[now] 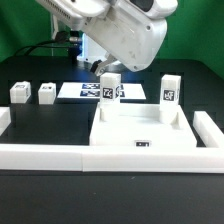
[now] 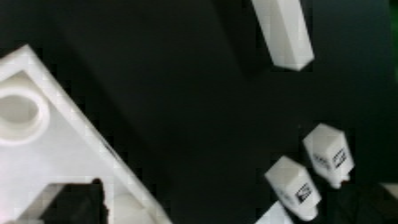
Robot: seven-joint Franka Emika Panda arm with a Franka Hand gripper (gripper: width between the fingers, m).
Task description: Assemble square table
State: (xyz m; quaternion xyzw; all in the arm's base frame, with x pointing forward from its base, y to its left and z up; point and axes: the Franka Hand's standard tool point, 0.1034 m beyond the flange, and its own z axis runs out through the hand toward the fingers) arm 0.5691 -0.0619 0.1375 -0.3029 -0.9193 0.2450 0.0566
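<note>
Tabletop: the tabletop (image 1: 140, 128) lay rim-up on the bench (image 1: 50, 125), toward the exterior view's right, its near edge against the front border rail (image 1: 45, 156).
Inside the tabletop: nothing loose lay in the tray.
Socket: the one corner socket (image 2: 18, 110) that the wrist view showed was empty.
Upright legs: two upright legs (image 1: 110, 88) stood at the tabletop's far corners. They were seated in sockets, not standing behind the rim.
Loose legs: two loose legs (image 1: 20, 92) sat close together on the bench at the exterior view's left, well apart from the tabletop.
Fingers: the fingers (image 2: 80, 203) were spread wide and held nothing. The arm (image 1: 135, 35) hung above the tabletop's far side.
Step in hand: probably between legs, about to fetch the next one.
Next move: it would call for travelling to a loose leg, closing on its body, then lining it up over an empty socket.
Backdrop: the marker board (image 1: 80, 90) lay flat beyond the tabletop.
</note>
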